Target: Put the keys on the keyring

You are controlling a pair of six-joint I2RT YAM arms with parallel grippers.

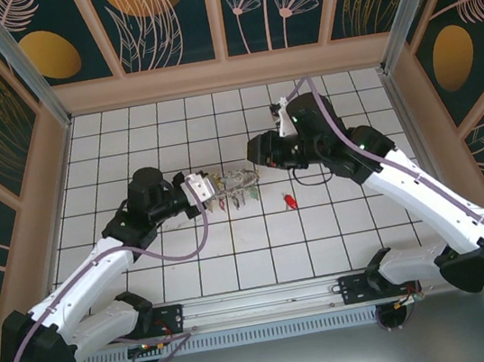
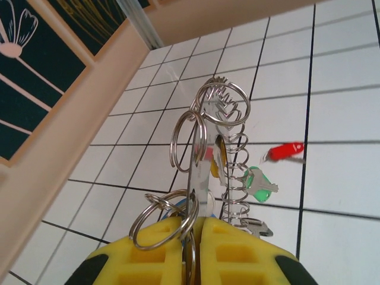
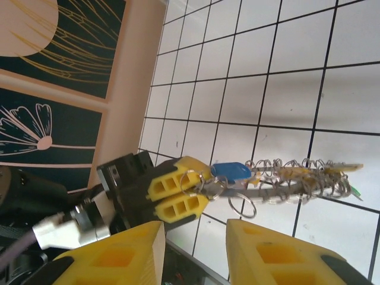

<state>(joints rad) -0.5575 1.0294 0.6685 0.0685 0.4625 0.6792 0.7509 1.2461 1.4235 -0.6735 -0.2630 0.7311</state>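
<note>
**Left hand (image 2: 193, 252) pinching keyring (image 1: 236, 182), right hand (image 3: 196, 237) spread**

Left hand is pressed together on the keyring's ring-and-coil stack, which sticks out from its fingertips between the two arms. Blue key (image 3: 231, 172) sits at that grip, green key (image 2: 259, 183) against the coil. Right hand is empty, just beside the keyring. Red key (image 1: 290, 200) lies loose on the tiled worktop (image 1: 342, 239), near the stack.

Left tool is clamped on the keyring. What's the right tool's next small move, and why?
Probably bring the right tool to the free end of the keyring stack and close on it. The left tool clamps only the other end, and the right tool's jaws stand open with nothing between them.
</note>
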